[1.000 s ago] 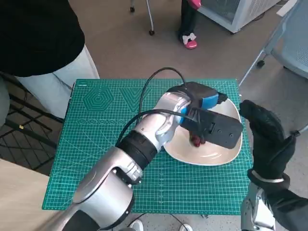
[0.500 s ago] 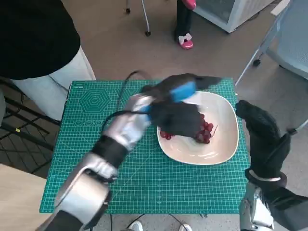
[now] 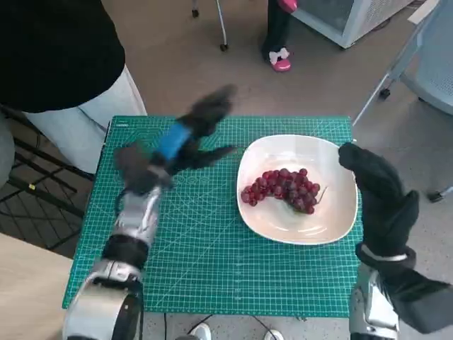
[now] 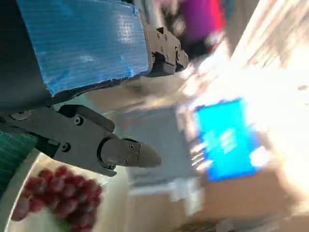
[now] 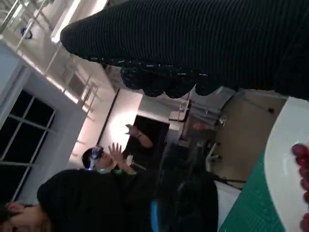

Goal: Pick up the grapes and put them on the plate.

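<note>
grapes (image 3: 283,188): red bunch, lying in plate centre | plate (image 3: 333,227): white, on green mat

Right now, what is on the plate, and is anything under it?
A bunch of red grapes lies on the white plate, near its middle. The plate rests on the green mat. Whatever lies beneath the grapes or the plate is covered.

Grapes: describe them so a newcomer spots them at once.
On the green cutting mat covering the small table, find the white squarish plate on the robot's right side. The bunch of dark red grapes lies in its middle, the only red thing on the mat.
</note>
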You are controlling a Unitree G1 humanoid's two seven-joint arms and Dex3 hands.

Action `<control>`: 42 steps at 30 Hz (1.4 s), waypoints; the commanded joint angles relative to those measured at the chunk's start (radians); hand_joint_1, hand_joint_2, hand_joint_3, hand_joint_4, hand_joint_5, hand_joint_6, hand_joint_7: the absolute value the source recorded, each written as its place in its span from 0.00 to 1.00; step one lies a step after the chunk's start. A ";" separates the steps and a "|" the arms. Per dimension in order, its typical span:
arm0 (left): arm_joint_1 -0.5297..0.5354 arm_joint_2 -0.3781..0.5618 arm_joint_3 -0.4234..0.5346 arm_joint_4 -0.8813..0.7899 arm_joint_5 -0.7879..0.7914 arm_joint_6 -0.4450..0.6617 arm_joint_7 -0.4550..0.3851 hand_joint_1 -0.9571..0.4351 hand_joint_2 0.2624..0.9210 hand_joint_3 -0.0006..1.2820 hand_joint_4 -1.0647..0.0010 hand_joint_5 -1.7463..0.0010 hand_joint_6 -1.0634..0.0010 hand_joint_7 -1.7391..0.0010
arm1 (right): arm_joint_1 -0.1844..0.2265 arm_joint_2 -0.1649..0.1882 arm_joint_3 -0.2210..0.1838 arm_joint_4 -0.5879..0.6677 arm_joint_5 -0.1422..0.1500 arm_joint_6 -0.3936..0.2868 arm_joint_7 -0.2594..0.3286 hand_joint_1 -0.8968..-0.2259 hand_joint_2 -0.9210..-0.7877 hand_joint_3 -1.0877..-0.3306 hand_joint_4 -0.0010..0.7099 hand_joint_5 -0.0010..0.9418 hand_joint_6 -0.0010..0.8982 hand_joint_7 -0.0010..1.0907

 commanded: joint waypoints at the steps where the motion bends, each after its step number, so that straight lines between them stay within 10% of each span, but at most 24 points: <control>1: 0.047 0.005 0.044 -0.004 -0.054 -0.060 -0.064 0.31 1.00 0.24 0.86 1.00 0.78 0.99 | 0.002 0.007 0.006 0.028 -0.002 0.020 0.002 0.38 0.00 0.34 0.59 0.00 0.20 0.11; 42: 0.303 -0.060 0.104 -0.317 -0.241 0.052 -0.226 0.39 1.00 0.20 0.80 1.00 0.71 0.98 | -0.056 0.000 0.008 0.098 0.020 0.010 0.088 0.42 0.00 0.31 0.59 0.00 0.19 0.10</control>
